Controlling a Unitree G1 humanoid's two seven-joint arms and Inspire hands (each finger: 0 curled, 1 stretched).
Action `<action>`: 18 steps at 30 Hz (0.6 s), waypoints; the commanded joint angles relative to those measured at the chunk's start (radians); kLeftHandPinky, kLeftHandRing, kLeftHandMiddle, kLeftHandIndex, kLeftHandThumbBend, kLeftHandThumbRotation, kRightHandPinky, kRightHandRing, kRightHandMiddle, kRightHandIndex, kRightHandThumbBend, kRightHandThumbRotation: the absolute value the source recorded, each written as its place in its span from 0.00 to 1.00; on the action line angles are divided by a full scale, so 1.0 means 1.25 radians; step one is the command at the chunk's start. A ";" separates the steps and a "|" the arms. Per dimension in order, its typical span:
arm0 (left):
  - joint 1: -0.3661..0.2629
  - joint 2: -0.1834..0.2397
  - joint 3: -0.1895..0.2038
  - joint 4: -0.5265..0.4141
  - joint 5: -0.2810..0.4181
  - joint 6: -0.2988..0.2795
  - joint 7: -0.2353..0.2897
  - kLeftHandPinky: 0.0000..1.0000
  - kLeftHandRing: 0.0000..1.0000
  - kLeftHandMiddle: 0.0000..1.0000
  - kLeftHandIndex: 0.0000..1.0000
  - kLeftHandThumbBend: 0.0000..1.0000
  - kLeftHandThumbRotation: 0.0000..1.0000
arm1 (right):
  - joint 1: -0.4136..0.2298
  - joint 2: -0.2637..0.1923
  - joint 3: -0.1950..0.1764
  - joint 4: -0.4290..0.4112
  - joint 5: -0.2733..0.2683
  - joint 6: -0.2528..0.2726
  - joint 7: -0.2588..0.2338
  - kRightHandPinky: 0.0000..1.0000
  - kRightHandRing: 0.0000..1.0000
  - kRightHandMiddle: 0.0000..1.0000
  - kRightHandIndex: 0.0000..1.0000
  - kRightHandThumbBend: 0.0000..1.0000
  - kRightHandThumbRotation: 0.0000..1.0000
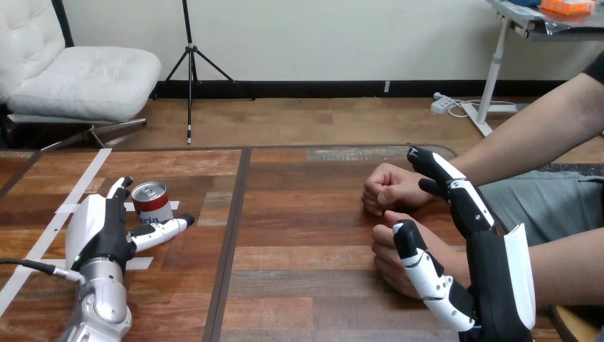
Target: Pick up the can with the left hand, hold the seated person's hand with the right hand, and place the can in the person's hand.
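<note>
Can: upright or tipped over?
Upright: the can stands on its base on the table, silver lid facing up, beside the left hand.

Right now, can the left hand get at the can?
Probably yes. The can stands upright on the table right beside the left hand, in the gap between its open fingers and its thumb. Nothing stands between hand and can.

You have the middle of the table (299, 214) bare from near edge to far edge, but toward the right edge the person's farther hand (388, 189) and nearer hand (390, 265) lie close together with your right hand (490, 260) just beside them, and the can (150, 202) stands toward the left edge.
</note>
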 commanded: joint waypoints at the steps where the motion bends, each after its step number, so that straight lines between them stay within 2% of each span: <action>1: -0.077 0.018 -0.015 0.013 0.004 -0.030 0.012 0.74 0.85 0.90 0.91 0.87 0.40 | -0.029 0.002 -0.009 -0.039 0.003 -0.001 0.001 0.80 0.85 0.85 0.83 0.53 0.69; 18: -0.093 0.016 -0.014 0.048 -0.001 -0.048 0.028 0.74 0.85 0.90 0.92 0.88 0.44 | -0.028 -0.001 -0.008 -0.040 0.010 -0.001 0.006 0.80 0.85 0.85 0.83 0.53 0.70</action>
